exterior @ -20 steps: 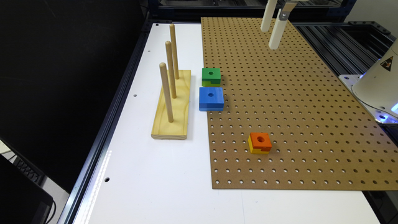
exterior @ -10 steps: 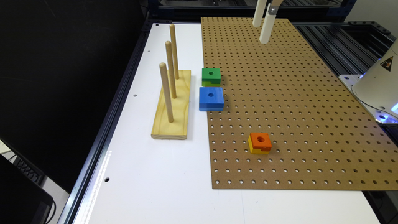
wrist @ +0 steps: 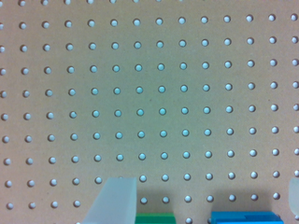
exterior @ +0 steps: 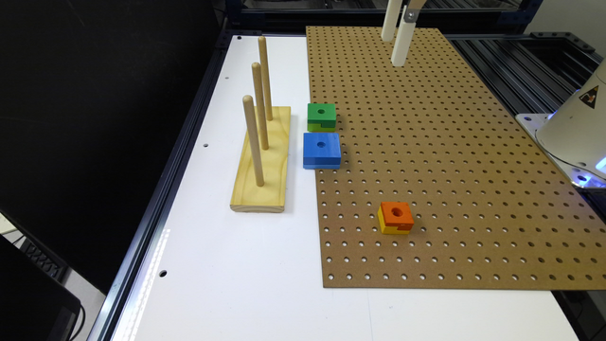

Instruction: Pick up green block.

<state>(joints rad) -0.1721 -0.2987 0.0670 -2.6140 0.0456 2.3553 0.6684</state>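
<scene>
Gripper (exterior: pixel 396 49) hangs high over the far end of the pegboard (exterior: pixel 450 156), fingers spread wide and holding nothing. Green block (exterior: pixel 321 117) sits on the pegboard's left edge in the exterior view, just beyond the blue block (exterior: pixel 322 150), beside the 3-peg wooden stand (exterior: pixel 262 161)

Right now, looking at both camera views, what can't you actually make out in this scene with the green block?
- Green block in the wrist view: the picture's edge cuts it off, leaving a thin strip; hole and notch unseen.
- Blue block, wrist view: likewise cut by the edge.
- Gripper, exterior view: the frame's top edge cuts off everything above its fingers.
- Finger, wrist view: blurred and translucent, base out of frame.
- Green block, exterior view: far sides face away.
</scene>
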